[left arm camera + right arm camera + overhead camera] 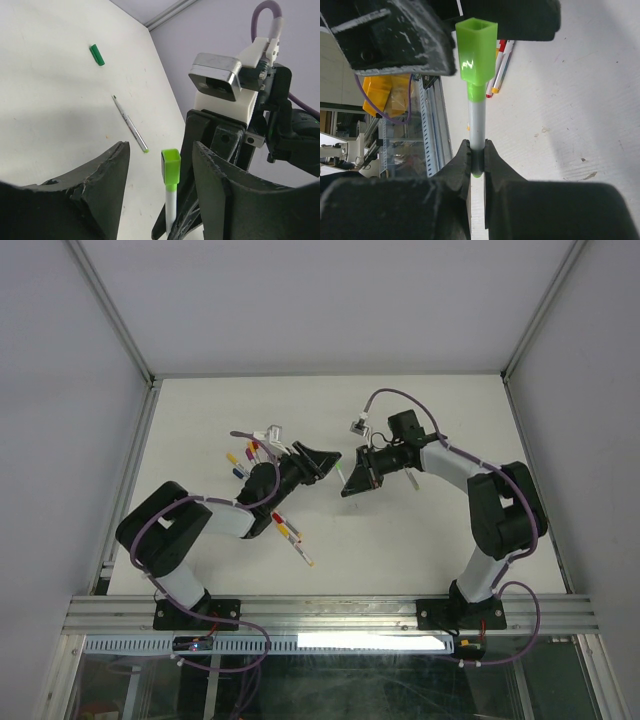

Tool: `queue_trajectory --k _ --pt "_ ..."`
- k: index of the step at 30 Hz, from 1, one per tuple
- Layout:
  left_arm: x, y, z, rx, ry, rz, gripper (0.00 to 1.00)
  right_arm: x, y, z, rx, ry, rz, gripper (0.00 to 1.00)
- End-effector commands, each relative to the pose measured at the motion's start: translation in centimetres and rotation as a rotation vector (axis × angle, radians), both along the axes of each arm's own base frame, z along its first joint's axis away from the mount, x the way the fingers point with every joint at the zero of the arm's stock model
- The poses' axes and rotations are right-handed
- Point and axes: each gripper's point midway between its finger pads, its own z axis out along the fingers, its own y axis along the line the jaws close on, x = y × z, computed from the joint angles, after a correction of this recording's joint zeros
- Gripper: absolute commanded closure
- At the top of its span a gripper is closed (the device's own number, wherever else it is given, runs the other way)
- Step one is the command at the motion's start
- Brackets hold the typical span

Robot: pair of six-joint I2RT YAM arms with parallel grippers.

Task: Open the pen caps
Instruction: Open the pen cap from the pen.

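My right gripper (477,150) is shut on the lower end of a white-grey pen barrel (476,120) and holds it above the table. The pen's bright green cap (477,50) is still on its tip. In the left wrist view that cap (171,165) stands between the jaws of my left gripper (159,150), which is open and not touching it. In the top view the left gripper (325,462) and the right gripper (350,483) face each other mid-table. A loose dark green cap (97,55) and an uncapped pen (130,125) lie on the table beyond.
Several capped pens lie in a pile left of my left arm (245,455), and more lie near its wrist; some show in the right wrist view (497,70). A metal rail (320,615) runs along the near edge.
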Motion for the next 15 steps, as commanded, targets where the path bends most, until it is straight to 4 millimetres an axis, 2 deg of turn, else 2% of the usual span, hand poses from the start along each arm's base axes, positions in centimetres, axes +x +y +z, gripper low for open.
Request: queue_trajectory --k 1,4,9,13,15 --pt "0.6 -1.2 1.0 -0.005 -0.021 -0.005 0.48 0.8 0.5 2.6 0.019 -0.131 0.010 1.00" --pt "0.5 -1.6 0.7 0.001 -0.014 -0.017 0.55 1.1 0.4 2.2 -0.015 -0.152 -0.009 1.00" --pt "0.4 -1.7 -0.1 0.017 0.002 -0.018 0.81 1.5 0.3 1.9 -0.055 -0.186 -0.024 1.00" --pt "0.3 -1.5 -0.1 0.021 -0.005 -0.016 0.93 1.3 0.4 1.9 -0.065 -0.207 -0.017 1.00" --pt "0.0 -1.6 0.1 0.015 -0.020 -0.029 1.00 1.2 0.5 2.1 -0.056 -0.202 -0.011 0.91"
